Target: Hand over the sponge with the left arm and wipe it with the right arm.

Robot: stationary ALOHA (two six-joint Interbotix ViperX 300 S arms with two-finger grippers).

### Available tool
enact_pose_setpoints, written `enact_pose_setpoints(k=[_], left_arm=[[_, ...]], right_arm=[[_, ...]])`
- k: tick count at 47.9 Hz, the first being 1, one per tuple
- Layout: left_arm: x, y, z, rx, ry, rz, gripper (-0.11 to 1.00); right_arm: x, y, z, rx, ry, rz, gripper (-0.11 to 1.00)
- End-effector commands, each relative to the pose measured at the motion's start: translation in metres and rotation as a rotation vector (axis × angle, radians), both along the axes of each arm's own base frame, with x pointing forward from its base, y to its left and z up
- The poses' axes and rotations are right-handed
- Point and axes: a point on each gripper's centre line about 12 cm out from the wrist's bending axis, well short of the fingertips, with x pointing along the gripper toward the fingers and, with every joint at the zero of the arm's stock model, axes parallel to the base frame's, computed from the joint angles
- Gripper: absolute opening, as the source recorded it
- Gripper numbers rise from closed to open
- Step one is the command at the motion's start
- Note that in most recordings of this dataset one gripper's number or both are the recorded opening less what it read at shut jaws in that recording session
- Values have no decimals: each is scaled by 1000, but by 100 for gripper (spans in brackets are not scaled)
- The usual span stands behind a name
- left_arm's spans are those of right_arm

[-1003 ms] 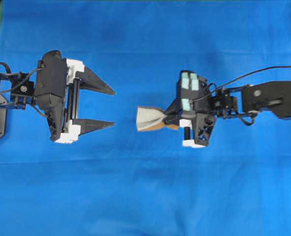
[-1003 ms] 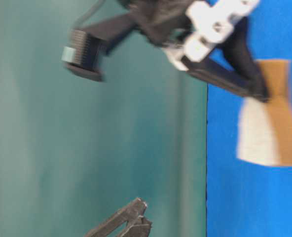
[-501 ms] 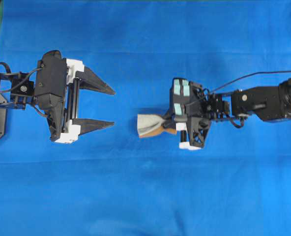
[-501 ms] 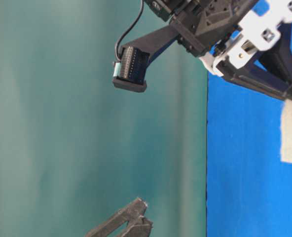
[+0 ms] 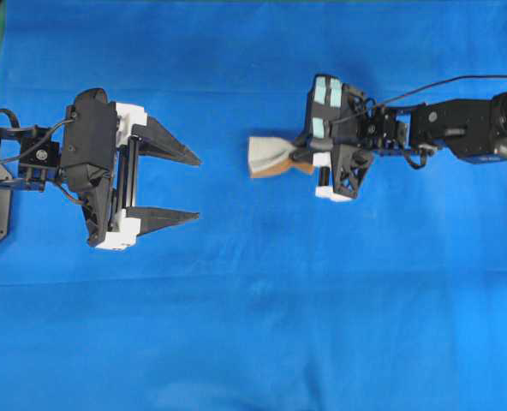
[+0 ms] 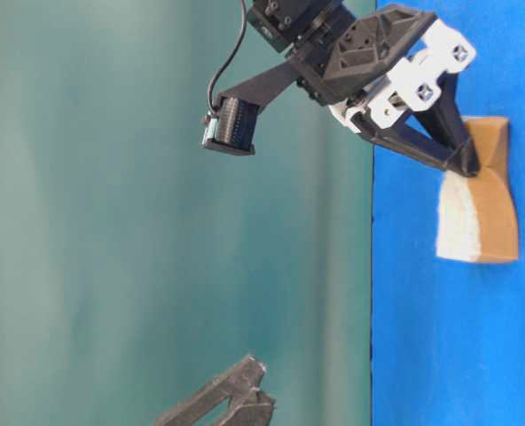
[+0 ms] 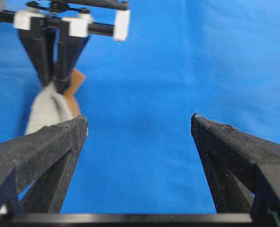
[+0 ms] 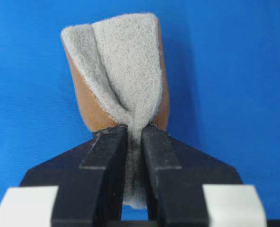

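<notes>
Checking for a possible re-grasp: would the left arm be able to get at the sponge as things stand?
Probably yes. The left gripper is open and faces the sponge across bare blue cloth, with nothing between them. But the right gripper is pinching the sponge's far end, leaving only the near end free.

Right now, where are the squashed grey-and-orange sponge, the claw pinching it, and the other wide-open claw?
grey-and-orange sponge [image 8: 118,75], right wrist view, fuzzy grey face.
right gripper [image 5: 303,157], overhead view, between its closed fingertips.
left gripper [image 5: 199,187], overhead view, gap between its spread fingertips.
</notes>
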Motion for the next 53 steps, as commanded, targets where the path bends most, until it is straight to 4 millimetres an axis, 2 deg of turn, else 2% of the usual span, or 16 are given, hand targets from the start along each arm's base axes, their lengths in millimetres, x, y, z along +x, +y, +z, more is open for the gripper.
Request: enact_pose_setpoints(k=[1, 8, 21, 29, 32, 38, 43, 50, 53], left_arm=[[2, -1, 6, 0, -25, -3, 90], [2, -1, 6, 0, -25, -3, 90], [2, -1, 7, 1, -28, -3, 90], [2, -1, 6, 1, -26, -3, 90], [2, -1, 8, 0, -31, -2, 90], [2, 0, 6, 1, -26, -2, 90], [1, 0, 7, -2, -28, 0, 90], [1, -1, 5, -2, -21, -2, 90], [1, -1, 6, -2, -25, -2, 90]], right_arm=[[4, -8, 16, -16, -46, -12, 14], [5, 9, 13, 9, -38, 10, 14], [13, 99, 14, 92, -16, 165, 14], [17, 138, 20, 126, -35, 237, 14], [17, 146, 22, 132, -40, 252, 14], [18, 149, 23, 133, -42, 259, 14], [19, 139, 22, 125, -39, 238, 14], [17, 108, 18, 96, -12, 186, 14], [14, 87, 15, 73, -3, 155, 14]])
